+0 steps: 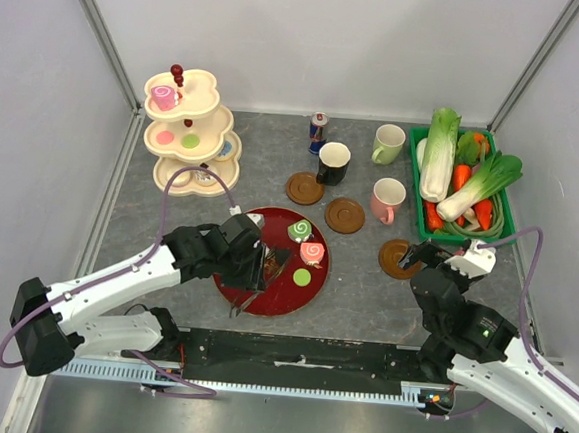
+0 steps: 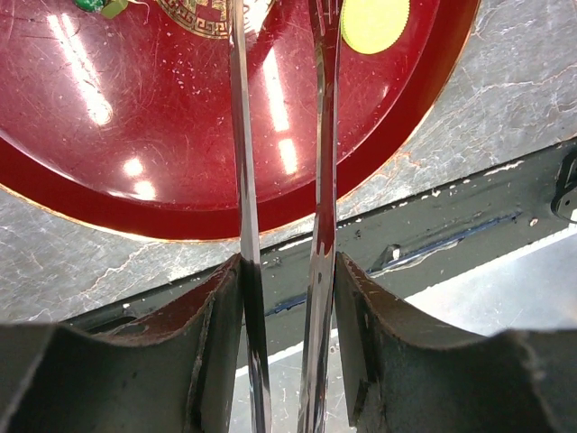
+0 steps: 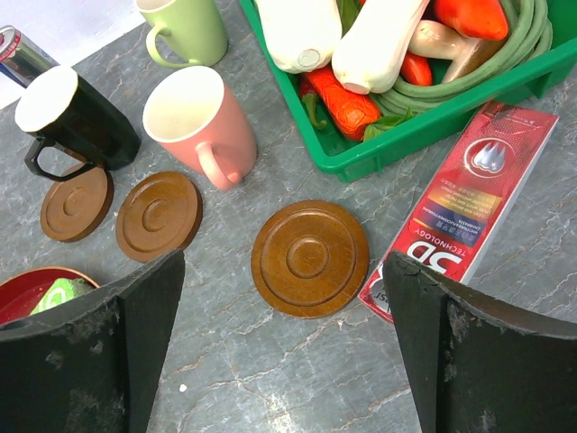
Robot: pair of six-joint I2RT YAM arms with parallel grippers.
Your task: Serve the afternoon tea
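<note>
Left gripper (image 2: 288, 271) is pinching tongs (image 2: 323, 180) over the red tray (image 2: 108, 180), probably lining up the green macaron (image 2: 374, 23), while the right gripper (image 3: 284, 289) is hanging wide open above a coaster (image 3: 309, 257).

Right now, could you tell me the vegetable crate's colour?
The crate is green, clearest in the right wrist view.

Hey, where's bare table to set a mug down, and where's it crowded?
Bare table lies between the tiered stand and the can, and between the red tray and the right gripper. It is crowded around the pink mug, coasters and green crate.
</note>
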